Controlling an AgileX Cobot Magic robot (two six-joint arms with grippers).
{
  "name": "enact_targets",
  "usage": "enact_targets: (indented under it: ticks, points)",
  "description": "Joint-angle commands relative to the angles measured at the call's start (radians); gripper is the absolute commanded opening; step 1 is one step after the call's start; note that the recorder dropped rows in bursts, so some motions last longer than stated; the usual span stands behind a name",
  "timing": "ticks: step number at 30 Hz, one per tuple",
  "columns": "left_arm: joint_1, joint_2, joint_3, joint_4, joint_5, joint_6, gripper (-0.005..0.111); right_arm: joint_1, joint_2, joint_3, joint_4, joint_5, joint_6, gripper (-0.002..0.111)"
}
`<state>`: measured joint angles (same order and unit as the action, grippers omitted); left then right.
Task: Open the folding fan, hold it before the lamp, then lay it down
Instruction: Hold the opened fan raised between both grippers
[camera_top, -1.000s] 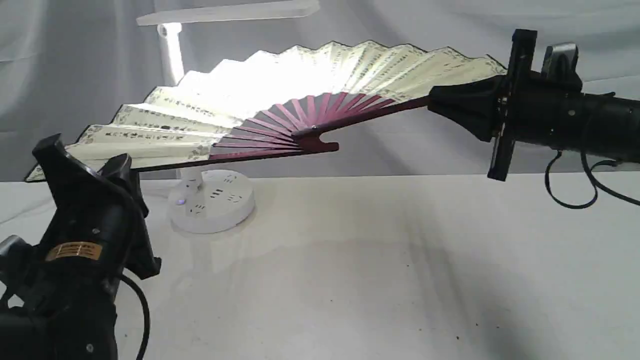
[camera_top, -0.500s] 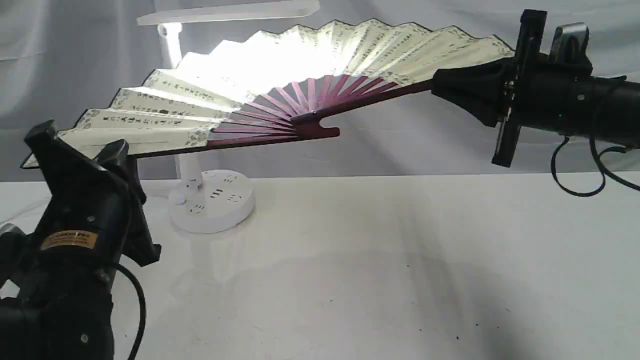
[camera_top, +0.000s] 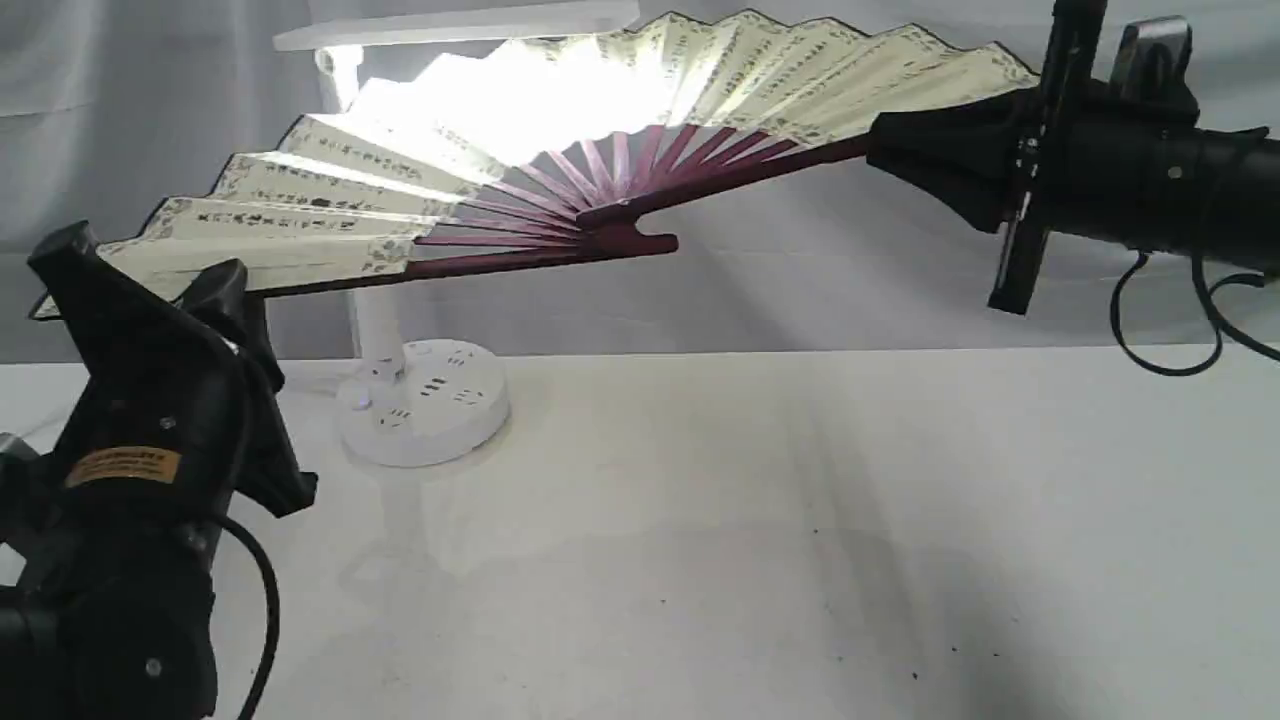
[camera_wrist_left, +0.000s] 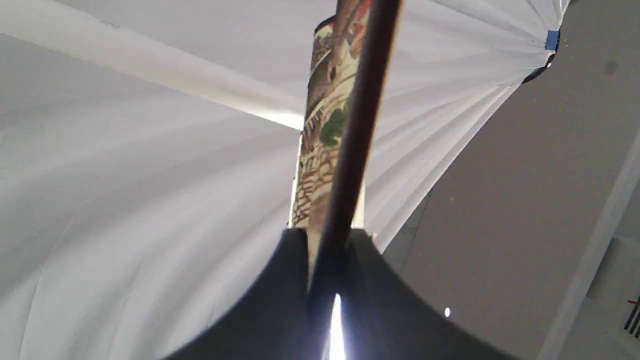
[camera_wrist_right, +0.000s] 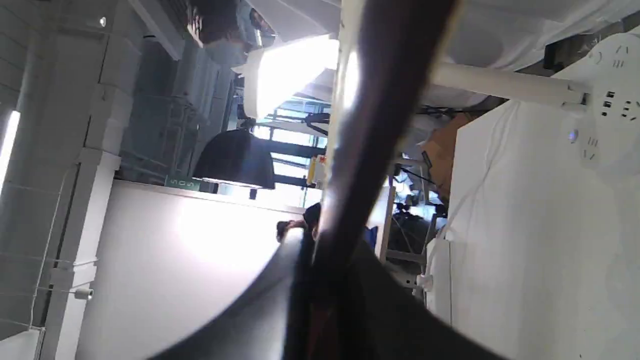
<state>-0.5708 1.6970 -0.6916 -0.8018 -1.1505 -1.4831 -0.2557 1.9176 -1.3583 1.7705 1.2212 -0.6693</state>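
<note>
The folding fan (camera_top: 640, 80) is spread wide in the air, its cream pleated leaf lit from behind and its reddish-brown ribs (camera_top: 600, 190) meeting at the pivot. It hangs in front of the white lamp (camera_top: 375, 320), whose light bar (camera_top: 455, 25) glows just above and behind the leaf. My left gripper (camera_top: 225, 290) is shut on the fan's left end rib (camera_wrist_left: 350, 150). My right gripper (camera_top: 885, 150) is shut on the right end rib (camera_wrist_right: 370, 130). The lamp's round base (camera_top: 425, 400) with sockets stands on the table below.
A white table (camera_top: 750, 520) stretches under the fan, with grey cloth (camera_top: 150, 120) hanging behind. The lamp stem (camera_wrist_right: 500, 82) and base (camera_wrist_right: 610, 110) show in the right wrist view. Black cables (camera_top: 1160, 320) dangle from the right arm.
Both arms have lifted the open fan higher, so its top edge now reaches the lamp's light bar. The fan stays spread and both grips hold.
</note>
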Motion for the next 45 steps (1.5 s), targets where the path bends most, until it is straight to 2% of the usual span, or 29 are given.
enact_targets:
  ticks: [1, 45]
  points:
    - [0.014, -0.03, -0.012, -0.048, -0.071, -0.064, 0.0, -0.007, -0.005, -0.006, -0.026, -0.031, -0.025, 0.0]
    - [0.014, -0.034, -0.012, -0.051, -0.071, -0.052, 0.0, -0.007, -0.005, -0.006, -0.026, -0.037, -0.063, 0.0]
